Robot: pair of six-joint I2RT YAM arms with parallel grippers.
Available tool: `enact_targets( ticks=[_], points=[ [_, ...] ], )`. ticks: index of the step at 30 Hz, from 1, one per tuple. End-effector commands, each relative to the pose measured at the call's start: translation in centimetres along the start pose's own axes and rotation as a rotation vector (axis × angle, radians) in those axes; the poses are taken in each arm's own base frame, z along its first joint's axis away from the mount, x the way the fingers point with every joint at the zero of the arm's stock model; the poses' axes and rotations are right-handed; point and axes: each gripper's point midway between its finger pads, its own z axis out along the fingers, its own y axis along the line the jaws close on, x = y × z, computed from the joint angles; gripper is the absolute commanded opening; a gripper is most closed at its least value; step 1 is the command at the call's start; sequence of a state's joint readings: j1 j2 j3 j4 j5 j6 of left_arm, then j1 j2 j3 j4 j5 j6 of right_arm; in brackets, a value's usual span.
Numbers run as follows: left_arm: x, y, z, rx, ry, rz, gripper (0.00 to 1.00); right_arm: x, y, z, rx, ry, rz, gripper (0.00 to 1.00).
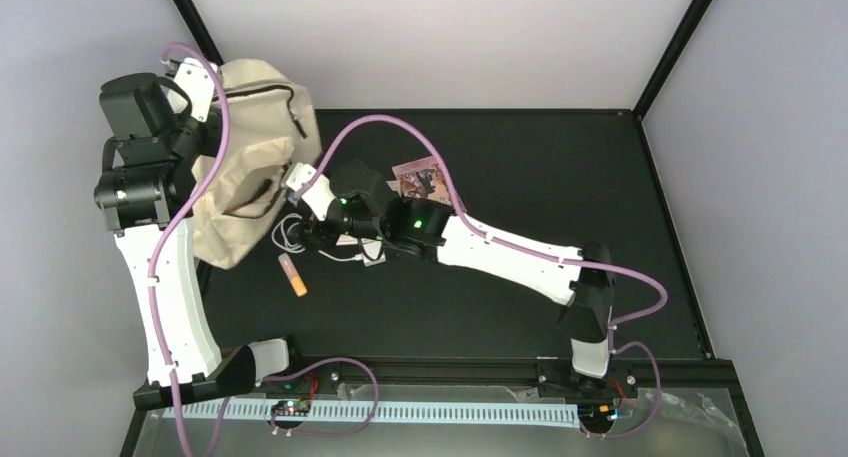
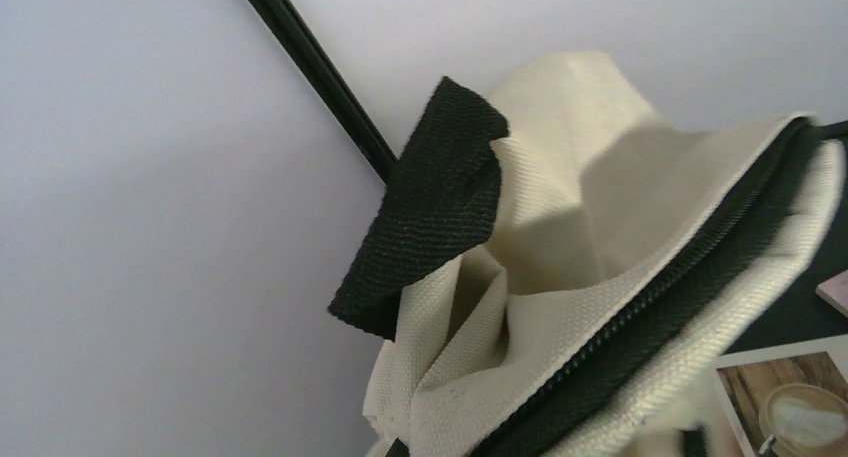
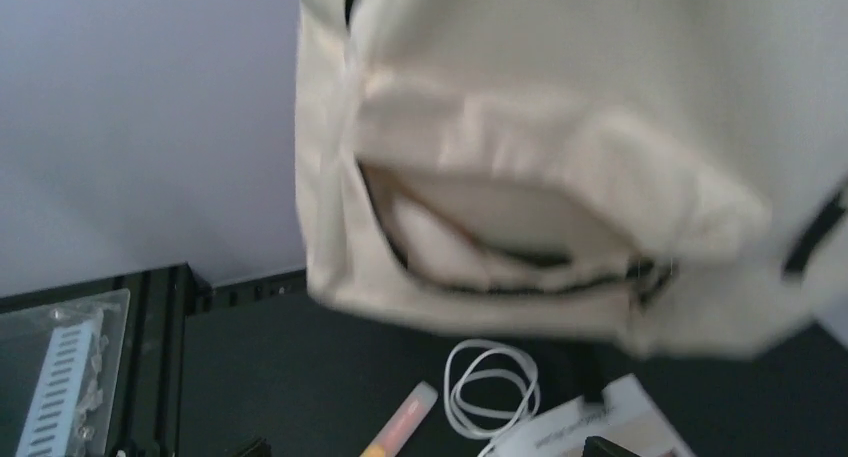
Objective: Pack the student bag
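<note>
Visibly, the cream student bag (image 1: 255,107) sags, front pocket (image 3: 500,217) agape.

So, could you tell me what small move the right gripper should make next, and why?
Probably lower the right gripper onto the coiled white cable on the black table. Its jaws look open and empty, the cream fabric backpack is held upright by the left gripper with its front zip pocket gaping, and the cable lies loose just below that pocket.
</note>
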State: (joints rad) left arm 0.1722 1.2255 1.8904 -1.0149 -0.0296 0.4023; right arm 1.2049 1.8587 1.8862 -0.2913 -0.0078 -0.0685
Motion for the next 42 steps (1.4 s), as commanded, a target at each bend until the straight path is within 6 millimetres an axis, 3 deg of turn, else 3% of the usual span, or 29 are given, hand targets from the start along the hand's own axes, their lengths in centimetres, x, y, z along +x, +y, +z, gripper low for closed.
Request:
enact_targets(
  ticks=[1, 4, 6, 9, 12, 17, 25, 27, 32, 42],
  points=[
    [-5.5, 0.9, -4.3, -0.005, -0.251, 0.060, 0.02, 2.8, 0.2, 0.9, -0.008, 0.055, 0.104, 0.83],
    [-5.6, -3.9, -6.1, 0.255, -0.307, 0.137, 0.02, 0.2, 0.1, -2.6, -0.019, -0.044, 0.028, 0.88],
    [-5.2, -7.0, -7.6, 0.430, -0.331, 0.190, 0.02, -1.8, -0.4, -5.5, -0.006, -0.103, -0.032, 0.99],
    [-4.6, -10.3, -10.1, 0.616, -0.389, 0.292, 0.02, -4.4, -2.4, -9.6, 0.028, -0.146, -0.088, 1.00],
    [-3.9, -11.9, -11.3, 0.704, -0.407, 0.346, 0.02, -6.0, -4.3, -12.3, 0.064, -0.115, -0.142, 1.00],
    [-4.1, -13.0, -11.6, 0.758, -0.427, 0.357, 0.02, -8.1, -5.4, -14.5, 0.123, -0.079, -0.190, 1.00],
    [-4.5, -15.9, -12.1, 0.898, -0.443, 0.318, 0.02, -10.3, -2.2, -18.7, -0.031, -0.176, -0.192, 1.00],
    [-4.6, -16.6, -12.4, 0.930, -0.441, 0.308, 0.02, -10.1, -2.3, -18.8, -0.020, -0.182, -0.192, 1.00],
    [-4.4, -17.5, -13.3, 0.964, -0.440, 0.311, 0.02, -7.5, -4.1, -16.3, 0.063, -0.069, -0.195, 1.00],
    [-4.6, -17.5, -12.4, 0.935, -0.422, 0.293, 0.02, -3.3, -3.1, -11.2, -0.030, 0.058, -0.137, 0.97]
  ],
)
